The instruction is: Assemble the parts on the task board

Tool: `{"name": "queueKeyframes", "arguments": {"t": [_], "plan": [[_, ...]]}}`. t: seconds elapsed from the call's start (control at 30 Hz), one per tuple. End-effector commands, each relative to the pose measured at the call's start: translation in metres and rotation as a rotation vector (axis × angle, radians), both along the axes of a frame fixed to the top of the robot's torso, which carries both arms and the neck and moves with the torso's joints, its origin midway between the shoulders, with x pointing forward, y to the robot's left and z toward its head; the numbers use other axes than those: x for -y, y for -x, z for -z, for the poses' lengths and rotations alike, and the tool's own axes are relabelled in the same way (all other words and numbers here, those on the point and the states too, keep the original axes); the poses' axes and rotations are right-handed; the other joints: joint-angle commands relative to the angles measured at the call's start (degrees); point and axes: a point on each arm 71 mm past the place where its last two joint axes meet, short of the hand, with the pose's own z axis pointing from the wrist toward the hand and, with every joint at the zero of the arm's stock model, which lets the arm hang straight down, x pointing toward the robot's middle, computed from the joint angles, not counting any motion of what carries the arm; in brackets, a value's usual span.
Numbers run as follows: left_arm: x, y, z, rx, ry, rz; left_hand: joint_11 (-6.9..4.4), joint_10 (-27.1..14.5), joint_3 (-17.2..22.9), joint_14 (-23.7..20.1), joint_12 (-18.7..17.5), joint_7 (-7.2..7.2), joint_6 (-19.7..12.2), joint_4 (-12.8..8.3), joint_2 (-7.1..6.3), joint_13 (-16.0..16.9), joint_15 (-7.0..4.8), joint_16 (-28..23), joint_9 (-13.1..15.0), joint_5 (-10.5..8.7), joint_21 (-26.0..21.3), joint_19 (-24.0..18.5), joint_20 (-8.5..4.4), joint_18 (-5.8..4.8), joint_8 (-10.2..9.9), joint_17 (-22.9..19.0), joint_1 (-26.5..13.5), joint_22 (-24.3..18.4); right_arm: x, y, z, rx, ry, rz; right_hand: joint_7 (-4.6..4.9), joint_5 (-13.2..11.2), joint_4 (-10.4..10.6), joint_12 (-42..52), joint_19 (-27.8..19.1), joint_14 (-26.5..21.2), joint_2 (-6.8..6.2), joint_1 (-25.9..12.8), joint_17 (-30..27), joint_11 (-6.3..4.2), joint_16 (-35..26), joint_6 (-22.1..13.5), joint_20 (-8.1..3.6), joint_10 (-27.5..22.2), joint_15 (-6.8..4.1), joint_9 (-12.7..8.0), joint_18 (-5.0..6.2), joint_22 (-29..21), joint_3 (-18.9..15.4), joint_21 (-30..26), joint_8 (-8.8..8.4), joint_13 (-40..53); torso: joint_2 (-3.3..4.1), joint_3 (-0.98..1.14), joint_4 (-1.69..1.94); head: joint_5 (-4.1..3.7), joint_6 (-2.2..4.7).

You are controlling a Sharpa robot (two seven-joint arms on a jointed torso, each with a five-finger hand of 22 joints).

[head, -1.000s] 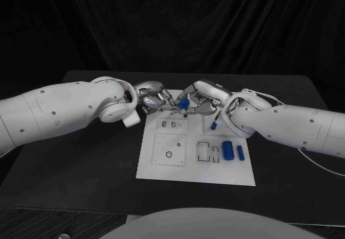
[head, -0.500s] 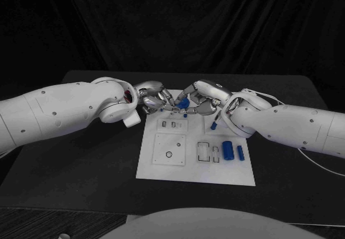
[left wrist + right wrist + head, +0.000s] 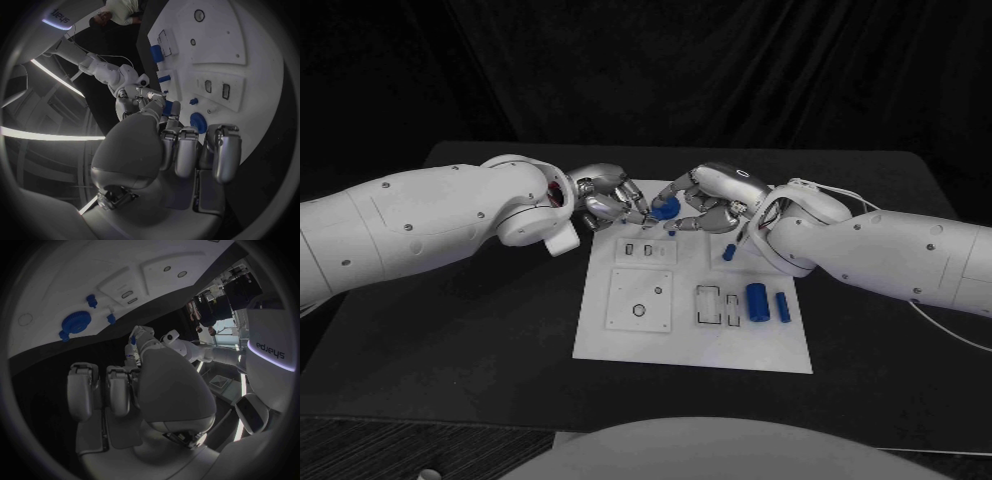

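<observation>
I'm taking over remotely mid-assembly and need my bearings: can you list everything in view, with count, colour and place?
table: one, black, under everything.
task board: one, white plate, middle of the table.
round blue part: one, blue, far end of the board, between the two hands.
small blue parts: two, blue, on the board, one near the right hand and one just below the round part.
blue cylinders: two, blue, one thick and one thin, side by side at the board's right edge.
left hand: one, silver, fingers at the round part.
right hand: one, silver, fingers at the round part.
</observation>
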Motion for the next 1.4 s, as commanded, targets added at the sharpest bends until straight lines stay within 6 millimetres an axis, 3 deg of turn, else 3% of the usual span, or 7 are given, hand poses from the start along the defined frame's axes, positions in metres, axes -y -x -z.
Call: {"name": "queueKeyframes", "arguments": {"t": [0.03, 0.27, 0.63, 0.8, 0.97, 1.1, 1.4], "plan": [[0.001, 0.001, 0.002, -0.021, 0.003, 0.005, -0.14, 5.98, 4.24, 5.96, 0.09, -0.27, 0.07, -3.72, -0.24, 15.09, -0.36, 0.15, 0.67, 0.31, -0.24, 2.27, -0.16, 1.00, 0.43, 15.08, -0.14, 13.30, 0.000, 0.001, 0.000, 0.023, 0.045, -0.006, -0.11, -0.26, 0.07, 0.08, 3.70, 5.65, -0.37, -0.16, 14.32, 0.44, -0.29, -0.67, 0.37, 5.97, 0.45, -0.17, 0.64, 13.67, -0.24, -0.32, -0.43, 15.06, -0.03, -0.01, -0.01, -0.12, -0.01], [-0.001, 0.000, 0.003, -0.031, -0.011, -0.005, -0.15, 5.98, 4.58, 5.96, 0.09, -0.29, 0.13, -3.88, -0.23, 15.09, -0.36, 0.15, 0.73, 0.29, -0.32, 2.21, -0.16, 1.03, 0.56, 15.08, -0.11, 13.27, 0.007, 0.001, 0.001, 0.048, 0.072, -0.003, -0.05, -0.40, 0.15, 0.08, 3.60, 5.61, -0.47, -0.19, 14.18, 0.46, -0.37, -1.10, 0.38, 5.97, 0.46, -0.35, 0.69, 13.60, -0.30, -0.49, -0.62, 15.06, -0.07, 0.02, -0.06, 0.06, -0.01], [-0.015, 0.005, 0.010, -0.131, -0.158, -0.079, 0.07, 5.98, 8.24, 5.96, 0.09, 0.00, -0.27, -5.59, -0.69, 15.09, -0.27, 0.15, 0.98, -0.92, 0.05, 2.52, -0.09, 0.93, 0.98, 15.08, -0.22, 13.41, 0.038, 0.010, -0.010, 0.106, 0.086, 0.044, 0.43, -0.50, 0.52, 0.08, 3.55, 5.58, -0.36, -0.25, 14.10, 0.76, -0.41, -0.54, 0.49, 5.97, 0.64, -0.41, 0.70, 13.58, -0.23, -0.56, -0.25, 15.06, -0.03, 0.03, -0.01, 0.44, -0.01], [-0.019, 0.006, -0.001, -0.179, -0.268, -0.060, 0.12, 5.98, 10.16, 5.96, 0.09, 0.08, -0.34, -6.32, -1.34, 15.09, -0.22, 0.15, 1.36, -0.04, -0.24, 2.32, -0.05, 1.01, 1.44, 15.08, -1.13, 13.30, 0.048, 0.018, -0.022, 0.137, 0.070, 0.055, 0.77, -0.16, 0.78, 0.08, 3.49, 5.55, -0.14, -0.29, 13.99, 1.02, -0.47, -0.07, 0.61, 5.97, 0.83, -0.44, 0.73, 13.54, -0.11, -0.66, 0.03, 15.06, -0.08, 0.02, -0.02, 0.81, -0.01], [-0.016, 0.005, -0.018, -0.236, -0.419, 0.016, 0.26, 5.98, 14.25, 5.96, 0.09, 0.22, -1.06, -7.79, -1.98, 15.09, -0.10, 0.15, 2.63, -1.91, -0.41, 2.18, 0.05, 1.06, 2.38, 15.08, -3.18, 13.24, 0.055, 0.022, -0.034, 0.164, 0.056, 0.067, 1.01, 0.13, 0.98, 0.08, 3.46, 5.56, 0.05, -0.31, 14.03, 1.23, -0.45, 0.43, 0.76, 5.97, 1.01, -0.46, 0.74, 13.52, 0.00, -0.72, 0.31, 15.06, -0.09, 0.08, -0.06, 1.02, -0.01], [-0.012, 0.000, -0.028, -0.256, -0.496, 0.060, 0.32, 5.98, 16.19, 5.96, 0.09, 0.26, -1.35, -8.64, -2.32, 15.09, -0.03, 0.15, 3.38, -2.37, -0.54, 2.06, 0.12, 1.10, 2.83, 15.08, -4.50, 13.19, 0.057, 0.022, -0.037, 0.166, 0.060, 0.074, 1.10, 0.18, 1.03, 0.08, 3.45, 5.55, 0.16, -0.29, 13.99, 1.30, -0.48, 0.60, 0.80, 5.97, 1.06, -0.46, 0.74, 13.52, 0.06, -0.74, 0.40, 15.06, -0.12, 0.27, -0.06, 0.86, -0.01], [0.004, -0.013, -0.039, -0.280, -0.599, 0.127, 0.31, 5.98, 20.04, 5.96, 0.09, 0.25, -1.67, -11.15, -3.24, 15.09, -0.06, 0.15, 5.55, 0.01, 0.01, 2.45, 0.12, 0.96, 3.92, 15.08, -7.59, 13.38, 0.056, 0.020, -0.038, 0.154, 0.071, 0.080, 1.53, 0.22, 1.02, 0.08, 3.35, 5.50, 0.49, 0.02, 13.85, 1.61, -0.55, 1.11, 0.99, 5.97, 1.31, -0.49, 0.79, 13.45, 0.32, -0.92, 0.69, 15.06, -0.50, 1.38, -0.84, 0.73, -0.01]]}}
